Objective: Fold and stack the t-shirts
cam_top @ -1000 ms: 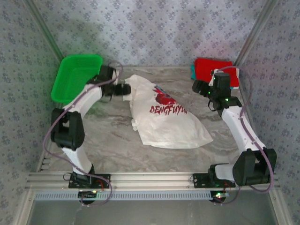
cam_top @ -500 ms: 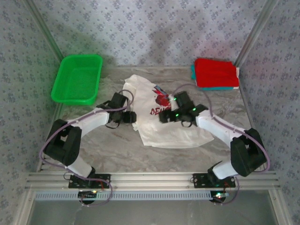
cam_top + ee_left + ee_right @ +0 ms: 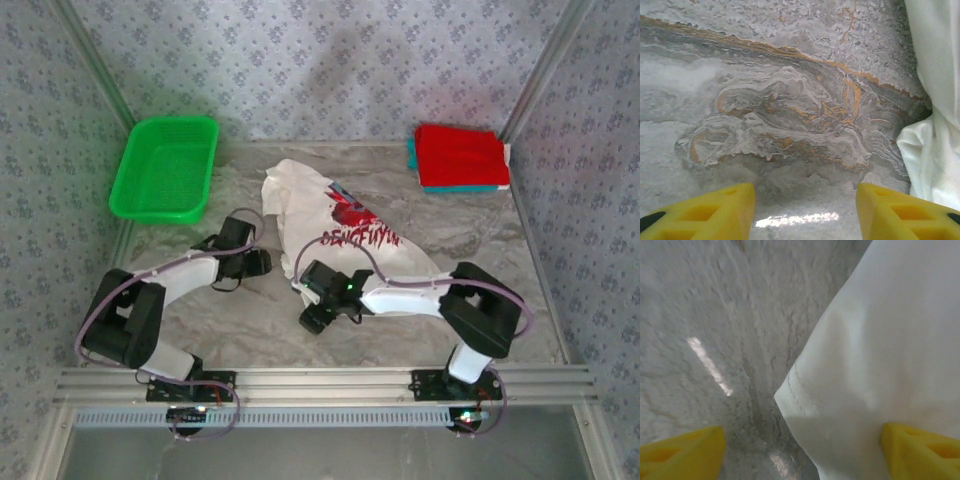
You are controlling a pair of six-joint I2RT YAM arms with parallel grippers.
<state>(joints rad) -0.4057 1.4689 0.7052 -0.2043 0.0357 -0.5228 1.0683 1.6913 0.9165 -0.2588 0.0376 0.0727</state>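
White t-shirt (image 3: pixel 345 225) crumpled, red print up; left gripper (image 3: pixel 805 205), right gripper (image 3: pixel 802 445) parted, empty.

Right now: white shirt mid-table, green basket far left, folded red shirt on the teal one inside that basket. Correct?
No. The top external view shows the folded red shirt on the teal one at the far right corner of the table, not inside the green basket. The white shirt and basket positions are right.

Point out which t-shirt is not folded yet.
The white cloth t-shirt with the red graphic print, lying crumpled mid-table. The red cloth shirt and the teal cloth shirt beneath it sit folded in a stack at the far right.
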